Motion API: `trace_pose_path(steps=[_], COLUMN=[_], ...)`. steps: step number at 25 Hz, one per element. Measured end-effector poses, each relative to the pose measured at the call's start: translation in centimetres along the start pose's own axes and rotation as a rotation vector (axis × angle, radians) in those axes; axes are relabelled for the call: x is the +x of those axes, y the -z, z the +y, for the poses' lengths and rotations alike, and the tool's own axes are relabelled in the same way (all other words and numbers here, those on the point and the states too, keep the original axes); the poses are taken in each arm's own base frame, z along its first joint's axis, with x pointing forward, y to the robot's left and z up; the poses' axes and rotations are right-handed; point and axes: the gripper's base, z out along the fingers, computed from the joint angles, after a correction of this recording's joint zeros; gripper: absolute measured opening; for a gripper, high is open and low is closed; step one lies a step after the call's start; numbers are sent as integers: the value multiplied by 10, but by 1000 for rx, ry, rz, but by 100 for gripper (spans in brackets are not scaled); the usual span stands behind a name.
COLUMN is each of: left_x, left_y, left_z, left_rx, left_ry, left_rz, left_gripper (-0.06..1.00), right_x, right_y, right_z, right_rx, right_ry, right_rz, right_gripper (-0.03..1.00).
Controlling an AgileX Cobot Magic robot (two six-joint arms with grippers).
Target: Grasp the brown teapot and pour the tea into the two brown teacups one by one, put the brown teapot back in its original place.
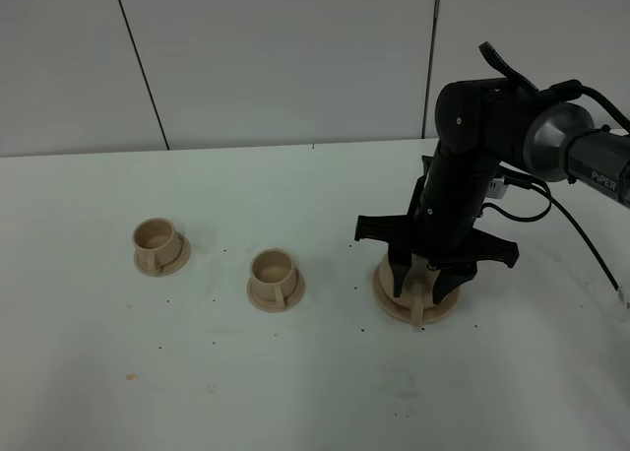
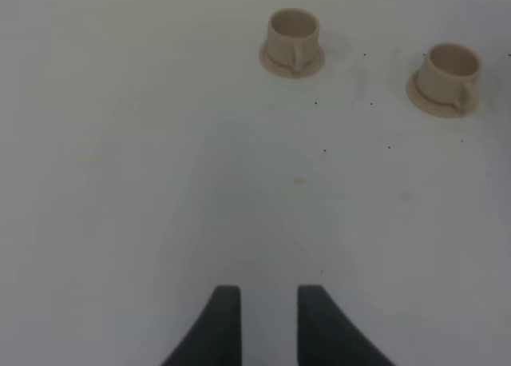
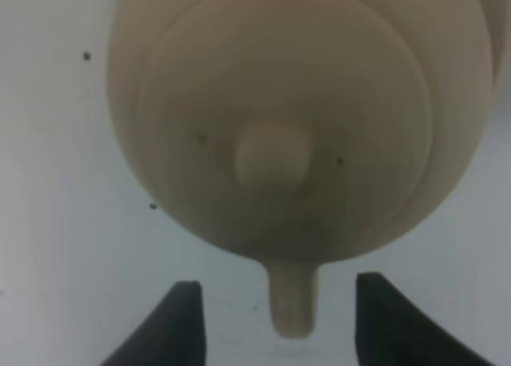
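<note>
**Teapot seated on its saucer, right claw spread over the handle**

A white desk (image 1: 295, 392) was seen, with the right arm (image 1: 492, 126) bent down over its right side. There the brown teapot (image 3: 303, 102) was set on the wide saucer (image 1: 385, 299). To its left, well apart, the two brown teacups (image 1: 157, 236) (image 1: 273, 268) were stood on small saucers. The right claw (image 3: 279, 302) was held released, its fingers spread either side of the teapot's handle (image 3: 291, 306) without contact. The left claw (image 2: 267, 318) was kept all but clenched, empty, above bare desk.
</note>
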Motion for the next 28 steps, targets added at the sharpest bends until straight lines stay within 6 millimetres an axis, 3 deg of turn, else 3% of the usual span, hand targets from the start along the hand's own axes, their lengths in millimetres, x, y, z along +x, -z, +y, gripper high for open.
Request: trace_pose_path(steps=[15, 28], left_x=[0, 0], left_y=[0, 0], left_z=[0, 0], left_rx=[-1, -1], left_ry=[0, 0], left_rz=[0, 0], left_gripper=[24, 24], right_x=[1, 0], right_y=[-8, -10], right_z=[2, 1], right_rx=[9, 17], right_ry=[11, 13], right_rz=[16, 15], right_gripper=[41, 28])
